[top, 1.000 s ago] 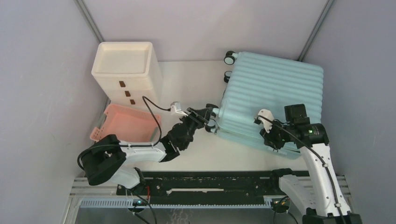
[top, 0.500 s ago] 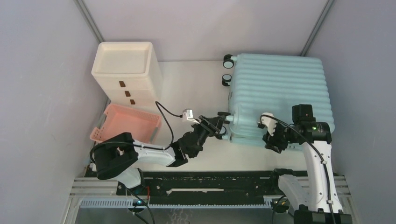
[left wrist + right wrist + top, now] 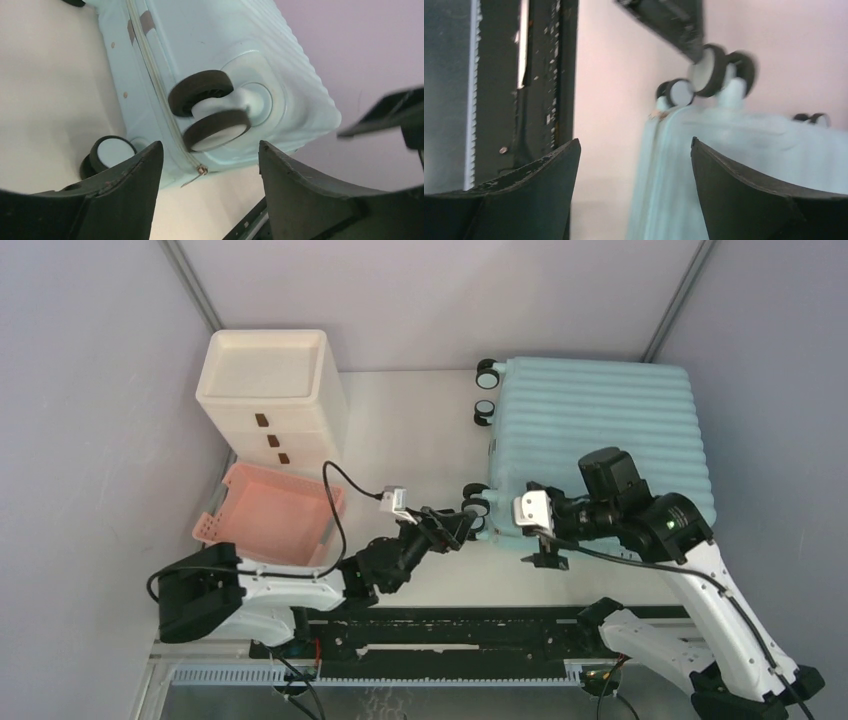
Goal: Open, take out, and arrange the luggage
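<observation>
White table [image 3: 400,420], top view alone shows basket [image 3: 270,515], closed luggage [image 3: 600,430], left pincer [image 3: 210,145], right pincer [image 3: 635,141] both spread, empty

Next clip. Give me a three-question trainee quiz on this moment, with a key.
1. True or false: the luggage lies flat on the table, shut.
2. What does the left wrist view show just beyond the left gripper? A) a wheel of the luggage B) a cup C) a towel
3. Is the right gripper holding anything?
Key: 1 true. 2 A. 3 No, it is open and empty.
</observation>
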`<state>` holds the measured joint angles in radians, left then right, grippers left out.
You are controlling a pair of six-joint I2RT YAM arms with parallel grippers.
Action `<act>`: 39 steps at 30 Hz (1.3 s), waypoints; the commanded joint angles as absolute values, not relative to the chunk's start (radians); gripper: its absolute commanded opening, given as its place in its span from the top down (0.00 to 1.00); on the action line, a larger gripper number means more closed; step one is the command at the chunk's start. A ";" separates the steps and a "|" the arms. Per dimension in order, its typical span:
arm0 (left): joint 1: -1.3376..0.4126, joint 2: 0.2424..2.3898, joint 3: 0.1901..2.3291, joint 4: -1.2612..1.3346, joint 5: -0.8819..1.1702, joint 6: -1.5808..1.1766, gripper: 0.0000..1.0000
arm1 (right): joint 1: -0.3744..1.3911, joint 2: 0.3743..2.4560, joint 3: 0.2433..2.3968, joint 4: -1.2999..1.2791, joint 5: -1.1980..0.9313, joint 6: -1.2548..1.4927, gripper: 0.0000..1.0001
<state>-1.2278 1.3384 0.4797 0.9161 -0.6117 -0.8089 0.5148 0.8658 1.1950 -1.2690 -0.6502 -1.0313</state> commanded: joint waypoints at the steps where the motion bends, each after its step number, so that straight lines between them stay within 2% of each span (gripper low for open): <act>1: -1.233 1.194 0.390 0.889 -0.590 -0.623 0.24 | 0.548 0.963 1.301 -1.066 -0.640 -0.945 0.11; 8: -1.233 1.016 0.207 0.935 -0.444 -0.375 0.21 | 0.652 1.123 1.385 -1.014 -0.530 -0.886 0.10; 14: -1.233 0.979 0.044 1.089 -0.312 -0.311 0.21 | 0.685 1.273 1.486 -1.033 -0.449 -0.799 0.01; 25: -1.233 1.079 0.065 1.162 -0.184 -0.197 0.21 | 0.709 1.417 1.491 -1.036 -0.326 -0.736 0.01; 27: -1.233 1.142 0.078 1.201 -0.157 -0.153 0.21 | 0.709 1.437 1.491 -1.034 -0.303 -0.732 0.03; 32: -1.233 1.355 0.122 1.409 -0.102 -0.095 0.23 | 0.709 1.456 1.479 -1.054 -0.326 -0.760 0.15; 36: -1.233 1.505 0.223 1.429 -0.064 -0.110 0.26 | 0.709 1.438 1.446 -1.048 -0.355 -0.787 0.23; 39: -1.234 1.581 0.289 1.430 -0.051 -0.131 0.28 | 0.709 1.434 1.445 -1.058 -0.382 -0.803 0.32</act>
<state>-1.2339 1.5135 0.1894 1.3121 -0.1009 -0.1471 0.7010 1.4662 1.4490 -1.0573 -0.3412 -0.7811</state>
